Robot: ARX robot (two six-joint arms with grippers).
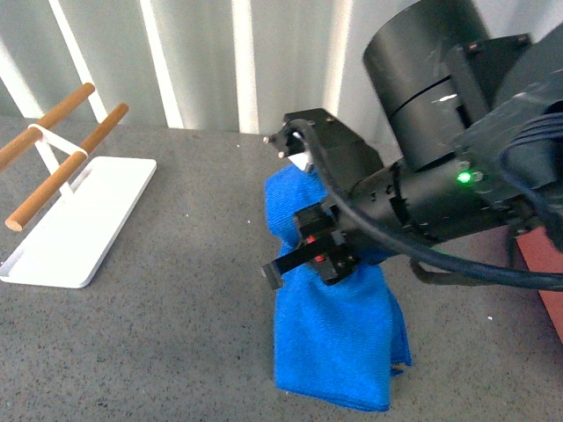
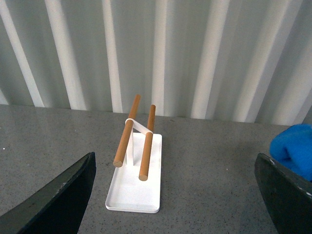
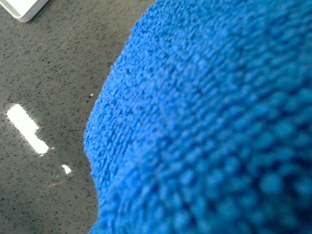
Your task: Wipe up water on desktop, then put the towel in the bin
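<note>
Risk: dark grey speckled stone-like desktop (image 1: pixel 176 334) not getting fully wiped – no puddle is showing, so bright royal-blue fluffy terry towel (image 1: pixel 339 343), lying right of flat white tray (image 1: pixel 79 220) w/ wooden rods, could be missing it or bunching.
Right gripper (image 1: pixel 299 154) is sitting on towel's far end; jaws hidden, can't tell if pinching – loose hold could be dropping cloth short of salmon-pink plastic bin (image 1: pixel 544 290), edge only, further right of tray. Left gripper (image 2: pixel 174 161), facing tray, is hanging spread wide, holding nothing.
</note>
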